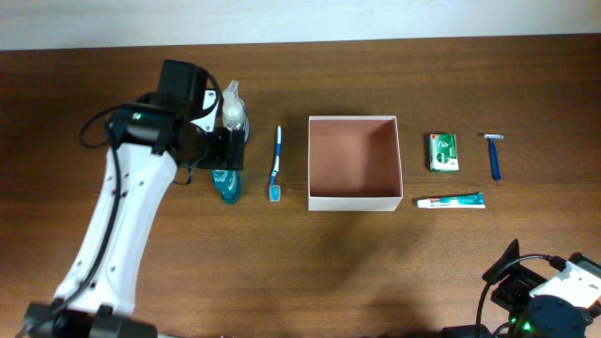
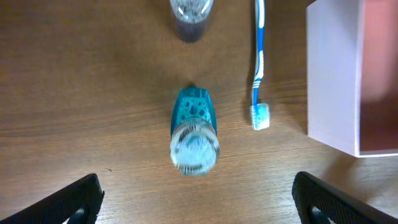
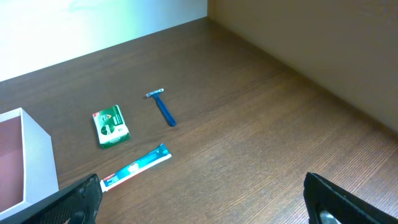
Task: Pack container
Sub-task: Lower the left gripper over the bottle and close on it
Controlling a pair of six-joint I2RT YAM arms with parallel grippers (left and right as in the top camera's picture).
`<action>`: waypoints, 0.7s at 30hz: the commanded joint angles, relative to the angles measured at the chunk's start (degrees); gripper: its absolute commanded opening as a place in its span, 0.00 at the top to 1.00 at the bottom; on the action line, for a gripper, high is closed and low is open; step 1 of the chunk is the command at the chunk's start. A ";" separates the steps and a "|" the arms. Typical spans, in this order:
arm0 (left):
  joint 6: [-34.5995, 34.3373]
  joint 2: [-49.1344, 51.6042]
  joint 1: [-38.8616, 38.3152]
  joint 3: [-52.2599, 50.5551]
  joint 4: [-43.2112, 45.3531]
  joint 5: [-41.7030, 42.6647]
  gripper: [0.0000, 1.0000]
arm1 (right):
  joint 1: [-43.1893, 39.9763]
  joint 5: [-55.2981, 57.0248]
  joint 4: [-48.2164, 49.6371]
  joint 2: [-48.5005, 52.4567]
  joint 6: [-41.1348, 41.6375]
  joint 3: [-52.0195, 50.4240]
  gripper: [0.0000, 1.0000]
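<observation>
The container, a square white-walled box with a pinkish-brown inside, stands empty mid-table. My left gripper hovers open above a teal bottle standing on the table. In the left wrist view the teal bottle stands between and ahead of the open fingers, untouched. A clear bottle stands just behind it, and a blue toothbrush lies beside it. My right gripper is open and empty, raised at the table's front right.
Right of the container lie a green packet, a blue razor and a toothpaste tube. The right wrist view shows the packet, razor, tube and the container wall. The left wrist view shows the container's corner.
</observation>
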 commanded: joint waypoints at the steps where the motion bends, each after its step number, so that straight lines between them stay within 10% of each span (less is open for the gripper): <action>1: -0.81 2.62 0.02 0.72 -0.28 -0.61 0.00 | 0.42 0.07 0.15 -0.44 0.31 0.68 0.01; 21: 0.50 12.96 0.04 0.39 -0.52 -0.33 0.01 | 0.42 0.07 0.17 -0.44 0.31 0.68 0.01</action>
